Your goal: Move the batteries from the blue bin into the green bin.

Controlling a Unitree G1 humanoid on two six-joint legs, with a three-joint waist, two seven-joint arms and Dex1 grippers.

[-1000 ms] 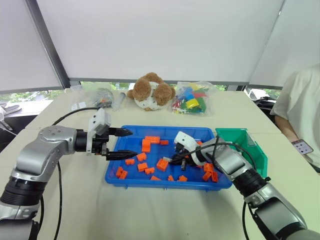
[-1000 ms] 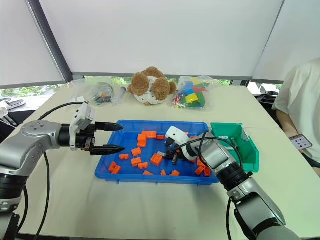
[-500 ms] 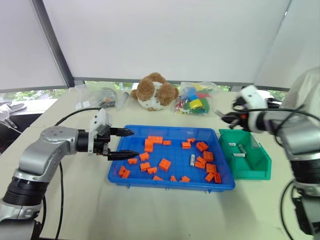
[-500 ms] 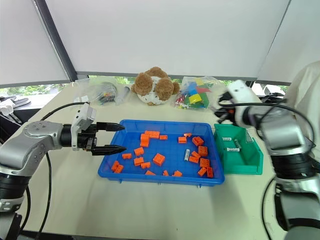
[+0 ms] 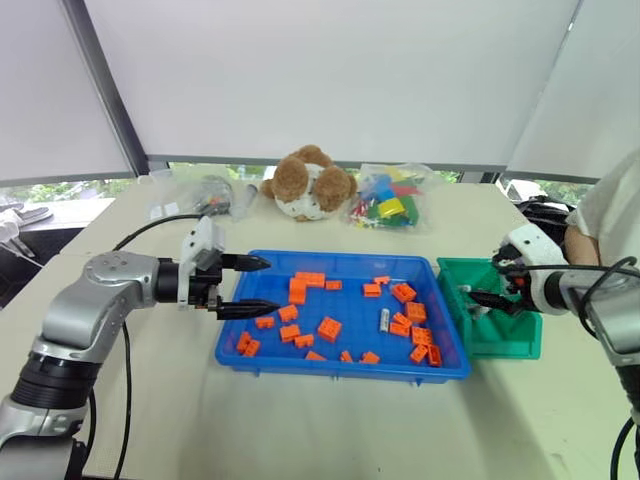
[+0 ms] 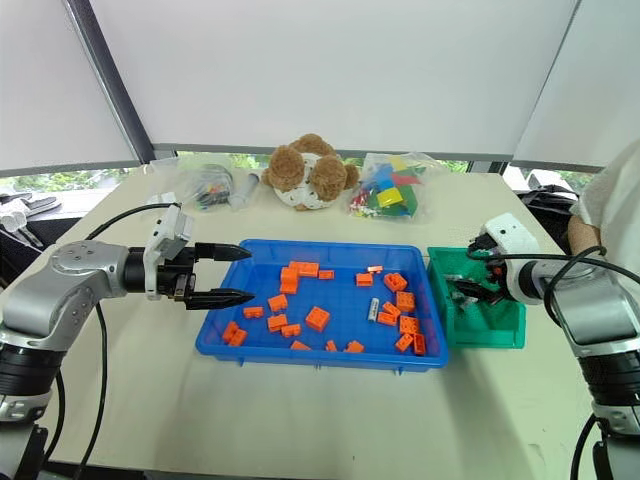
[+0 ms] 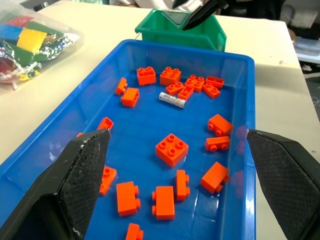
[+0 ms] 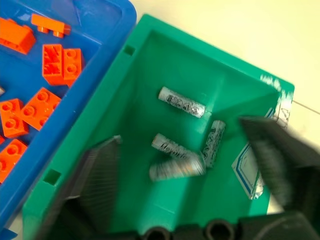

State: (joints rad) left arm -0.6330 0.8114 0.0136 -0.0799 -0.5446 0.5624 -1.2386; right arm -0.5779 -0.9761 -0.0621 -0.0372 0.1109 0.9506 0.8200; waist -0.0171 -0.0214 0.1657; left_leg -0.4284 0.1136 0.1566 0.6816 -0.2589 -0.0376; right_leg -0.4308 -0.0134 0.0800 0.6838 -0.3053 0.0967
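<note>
This looks like a robotics lab or test room set up in an office-like space. A wide beige table (image 5: 300, 430) stands before large windows with white roller blinds (image 5: 330, 70). At its far edge lie props: a plush toy (image 5: 305, 185) and bagged coloured blocks (image 5: 388, 197). A seated person (image 5: 615, 215) watches at the right.

Glossy plastic blue bin (image 5: 250, 340)

A pale beige table (image 5: 300, 420) stands before white roller blinds (image 5: 330, 80); daylight shows beneath them.
</note>
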